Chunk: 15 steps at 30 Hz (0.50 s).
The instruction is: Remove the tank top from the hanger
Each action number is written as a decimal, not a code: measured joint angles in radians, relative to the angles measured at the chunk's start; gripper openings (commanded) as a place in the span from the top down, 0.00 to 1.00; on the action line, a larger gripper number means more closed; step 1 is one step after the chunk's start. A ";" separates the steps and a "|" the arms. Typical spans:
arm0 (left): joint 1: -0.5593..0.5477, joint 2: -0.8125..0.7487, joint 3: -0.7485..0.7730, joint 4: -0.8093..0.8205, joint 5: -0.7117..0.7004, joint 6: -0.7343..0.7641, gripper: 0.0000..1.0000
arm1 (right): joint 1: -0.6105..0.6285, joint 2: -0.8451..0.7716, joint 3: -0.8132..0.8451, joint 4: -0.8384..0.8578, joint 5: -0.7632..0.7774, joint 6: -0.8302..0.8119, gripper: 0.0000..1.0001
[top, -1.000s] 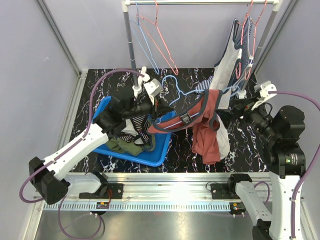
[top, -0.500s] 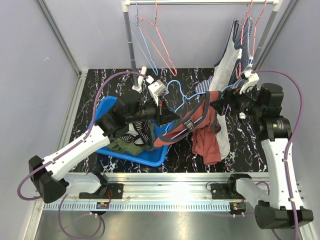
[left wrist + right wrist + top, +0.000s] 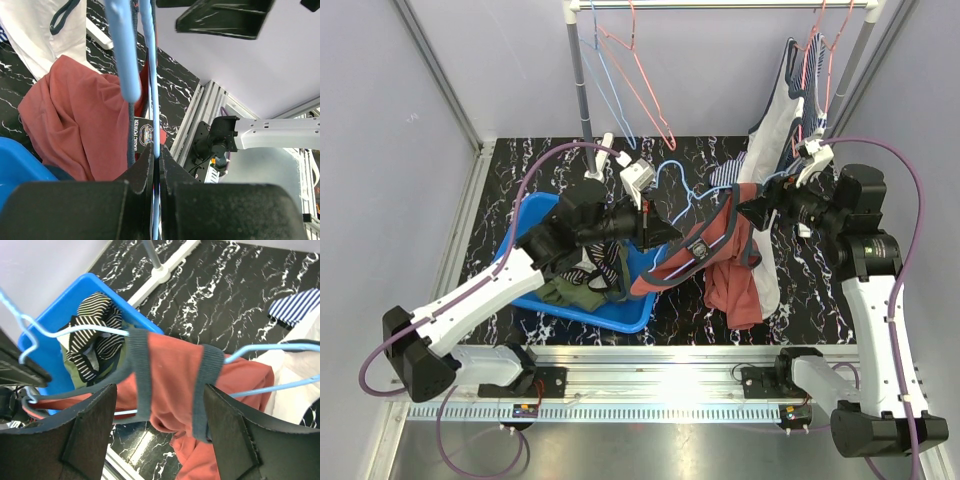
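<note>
Left gripper (image 3: pixel 156 152): pinched fully shut on the thin light-blue wire hanger (image 3: pixel 122 50), zero gap between the jaws in the wrist view, just wire running straight up out of them. Right gripper (image 3: pixel 159 390): spread wide, holding nothing, one finger (image 3: pixel 85 440) either side of the rust-red tank top with dark grey trim (image 3: pixel 172 365). Contact with the cloth: can't tell, honestly.

Tank top not off yet. Draped over the hanger wire, grey straps looped round it, rest of the fabric hanging down in a bunch beside a white garment (image 3: pixel 775 120). From above, strung across the gap from one gripper to the other, roughly mid-table, lower end sagging by the right edge of the blue plastic bin (image 3: pixel 620 318). Striped and olive clothes (image 3: pixel 575 292) piled inside that bin.

Black marble-pattern table (image 3: pixel 800 300) underneath all of it. White garment hung from the right end of the metal rail (image 3: pixel 720 5) at the back.
</note>
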<state>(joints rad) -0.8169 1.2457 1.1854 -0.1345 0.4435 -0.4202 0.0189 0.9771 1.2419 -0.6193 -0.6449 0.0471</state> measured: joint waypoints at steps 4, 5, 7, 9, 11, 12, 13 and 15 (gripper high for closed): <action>0.000 0.008 0.002 -0.001 0.000 -0.005 1.00 | 0.004 -0.006 0.000 0.008 -0.022 0.000 0.30; 0.000 0.009 0.004 -0.001 0.000 -0.007 1.00 | 0.004 -0.005 0.000 0.009 -0.023 -0.001 0.31; 0.000 0.009 0.007 0.000 0.000 -0.008 1.00 | 0.005 -0.002 0.000 0.009 -0.027 -0.002 0.32; 0.000 0.009 0.011 0.001 0.000 -0.011 1.00 | 0.005 0.002 -0.001 0.009 -0.026 -0.002 0.33; 0.000 0.008 0.013 0.001 0.001 -0.015 1.00 | 0.005 0.008 -0.001 0.009 -0.021 -0.002 0.32; 0.000 0.008 0.013 0.002 0.002 -0.018 1.00 | 0.005 0.011 -0.001 0.009 -0.017 -0.002 0.31; 0.000 0.008 0.013 0.001 0.003 -0.021 1.00 | 0.006 0.014 -0.001 0.009 -0.008 -0.002 0.30; 0.000 0.008 0.018 0.001 0.005 -0.026 1.00 | 0.007 0.021 -0.001 0.010 0.010 -0.002 0.27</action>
<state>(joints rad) -0.8173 1.2541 1.2034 -0.1333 0.4488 -0.4461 0.0257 0.9977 1.2407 -0.6098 -0.6353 0.0456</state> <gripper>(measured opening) 0.024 0.705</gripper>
